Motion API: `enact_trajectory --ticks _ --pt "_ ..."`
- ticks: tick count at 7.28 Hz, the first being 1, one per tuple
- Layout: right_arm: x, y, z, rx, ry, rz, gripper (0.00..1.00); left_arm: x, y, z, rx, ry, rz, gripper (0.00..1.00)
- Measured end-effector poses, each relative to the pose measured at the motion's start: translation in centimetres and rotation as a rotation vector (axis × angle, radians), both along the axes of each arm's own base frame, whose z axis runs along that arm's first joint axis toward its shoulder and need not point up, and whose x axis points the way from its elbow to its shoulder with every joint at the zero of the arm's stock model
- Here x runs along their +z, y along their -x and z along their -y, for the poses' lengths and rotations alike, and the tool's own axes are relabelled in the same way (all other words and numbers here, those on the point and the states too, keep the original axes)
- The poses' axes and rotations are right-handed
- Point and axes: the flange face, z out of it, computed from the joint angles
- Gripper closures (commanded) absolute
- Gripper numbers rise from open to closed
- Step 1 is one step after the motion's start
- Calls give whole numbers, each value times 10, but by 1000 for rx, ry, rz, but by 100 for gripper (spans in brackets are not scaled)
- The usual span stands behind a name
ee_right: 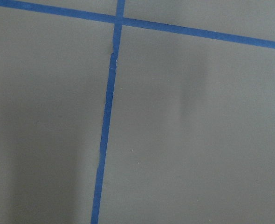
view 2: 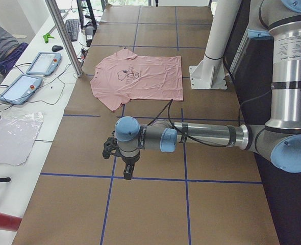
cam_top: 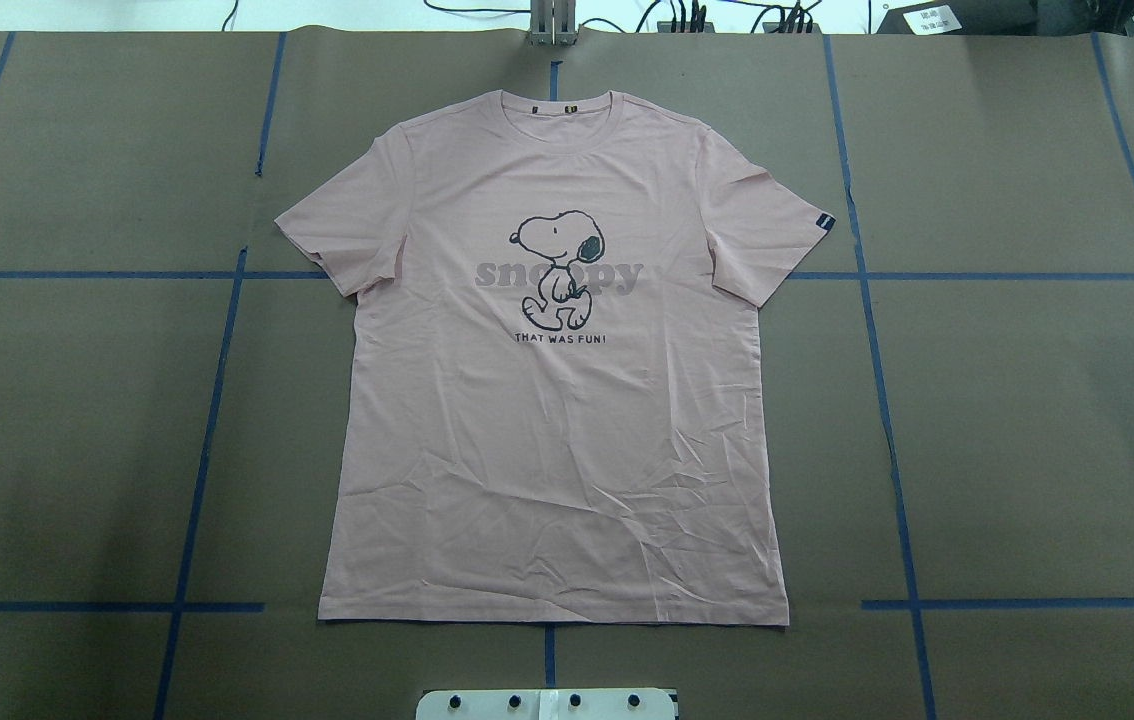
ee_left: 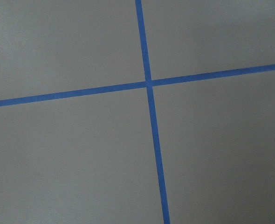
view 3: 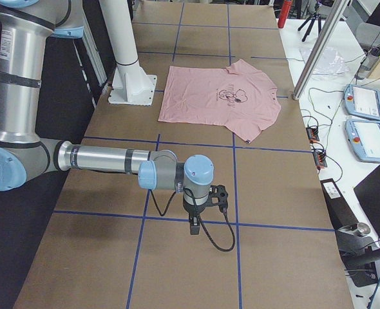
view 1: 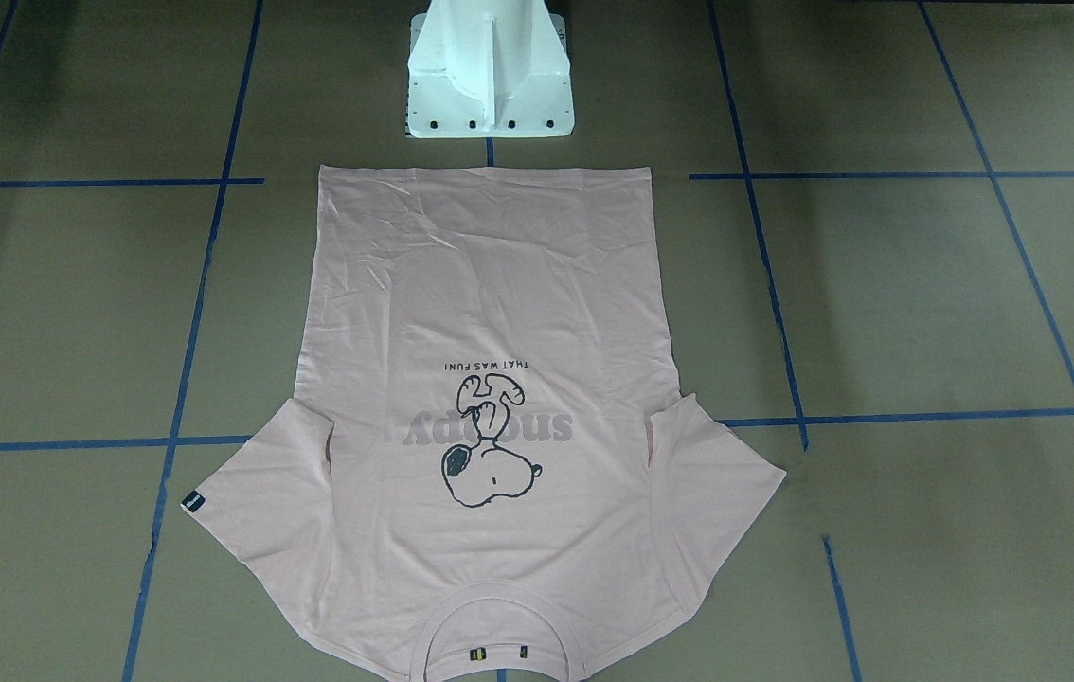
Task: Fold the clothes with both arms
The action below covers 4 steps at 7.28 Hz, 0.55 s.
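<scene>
Soft, limp T-shirt (cam_top: 557,420) lay flat on the counter (cam_top: 1027,420), probably best pinched at its hem corners. The left tool (view 2: 127,172) and the right tool (view 3: 194,227) were empty; whether each was open or closed could not be told.

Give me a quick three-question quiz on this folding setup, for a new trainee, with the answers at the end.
1. True or false: the pink T-shirt lies spread flat, print up.
2. Its collar points: A) toward the white pedestal; B) away from it; C) toward the robot's left.
3. Is the left hand or the right hand touching the T-shirt?
Key: 1 true; 2 B; 3 neither, both hang over bare table, apart from it.
</scene>
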Motion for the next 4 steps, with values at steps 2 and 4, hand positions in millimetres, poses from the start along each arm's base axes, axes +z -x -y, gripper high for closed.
enact_trajectory --ticks 2,4 --pt "-2 0 1 0 -5 0 0 -2 0 1 1 -20 3 0" --pt "-12 0 4 -1 -33 5 0 -6 -1 3 3 -45 1 0"
